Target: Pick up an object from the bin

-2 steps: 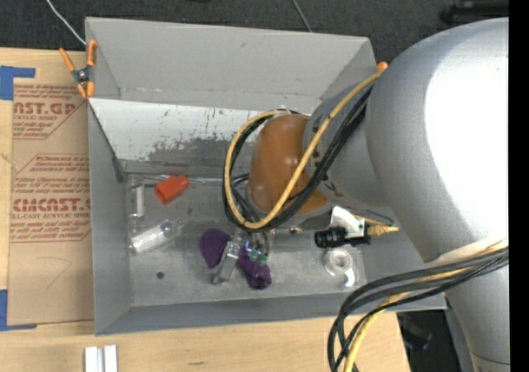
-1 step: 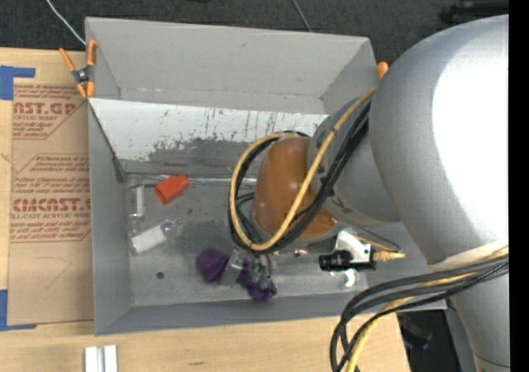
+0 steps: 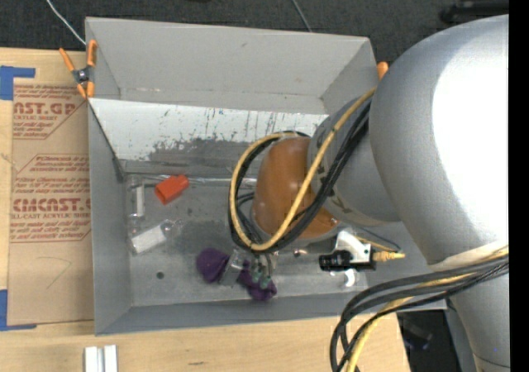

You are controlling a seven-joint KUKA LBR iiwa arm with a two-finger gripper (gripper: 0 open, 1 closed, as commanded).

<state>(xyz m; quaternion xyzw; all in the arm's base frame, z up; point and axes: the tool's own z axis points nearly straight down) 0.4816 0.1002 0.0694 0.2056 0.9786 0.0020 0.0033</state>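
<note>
Far left of the grey bin [image 3: 207, 64], a clear plastic piece [image 3: 136, 201] sits above a small white block [image 3: 147, 238]. Next along, an orange block [image 3: 172, 188] lies alone, near the back wall. Toward the front wall there's a purple lump [image 3: 212, 264], and just right of it the gripper [image 3: 263, 267] is down at a second purple piece [image 3: 258, 286]; whether it is spread or closed up, I cannot tell. Further right lies a white-and-black item with a yellow tip [image 3: 355, 256].

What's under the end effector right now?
A purple piece lies right under the end effector, a second purple piece beside it. The arm's orange cover hides the bin floor further back.
</note>
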